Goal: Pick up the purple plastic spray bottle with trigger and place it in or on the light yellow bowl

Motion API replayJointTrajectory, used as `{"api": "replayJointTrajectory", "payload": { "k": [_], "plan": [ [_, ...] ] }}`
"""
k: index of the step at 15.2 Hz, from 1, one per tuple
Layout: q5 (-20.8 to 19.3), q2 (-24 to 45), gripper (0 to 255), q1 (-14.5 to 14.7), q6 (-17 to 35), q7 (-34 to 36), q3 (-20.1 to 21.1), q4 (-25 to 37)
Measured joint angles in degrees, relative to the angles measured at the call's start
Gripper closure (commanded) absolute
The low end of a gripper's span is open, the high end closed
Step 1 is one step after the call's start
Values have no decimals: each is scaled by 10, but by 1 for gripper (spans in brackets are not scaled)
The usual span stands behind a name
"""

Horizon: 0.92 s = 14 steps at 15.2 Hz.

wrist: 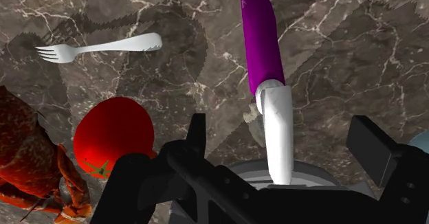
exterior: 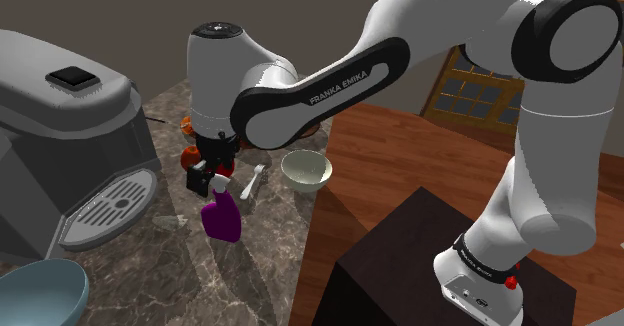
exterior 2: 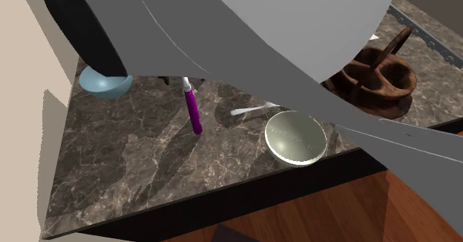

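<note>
On my counter (exterior: 262, 266) I count one purple spray bottle (exterior: 221, 217), one fork (wrist: 103, 47), one tomato (wrist: 113, 137) and one coffee machine (exterior: 60, 144). There are two bowls: a pale bowl (exterior: 306, 170) and a blue bowl (exterior: 40, 289).

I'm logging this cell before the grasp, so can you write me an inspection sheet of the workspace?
Surface: dark marbled counter.
Job's things: purple spray bottle stands with its white trigger head up, just under the gripper. The pale yellowish bowl is upright, empty and apart from it.
Clutter: fork, tomato, orange lobster-like thing, blue bowl, grey coffee machine, wooden divided dish.
Grippers: gripper is open, with a finger on either side of the trigger head, not touching it.
Cables: nothing seen.
Surroundings: wood floor, paned window.
</note>
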Motion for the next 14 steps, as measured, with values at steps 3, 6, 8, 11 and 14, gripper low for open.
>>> {"api": "replayJointTrajectory", "payload": {
  "k": [3,6,8,11,14],
  "plan": [
    [-3,5,0,1,8,2,-2,-3],
    [-4,6,0,1,9,2,-2,-3],
    [-4,6,255,1,9,2,-2,-3],
    [-4,6,255,1,9,2,-2,-3],
    [-4,6,255,1,9,2,-2,-3]
  ]
}}
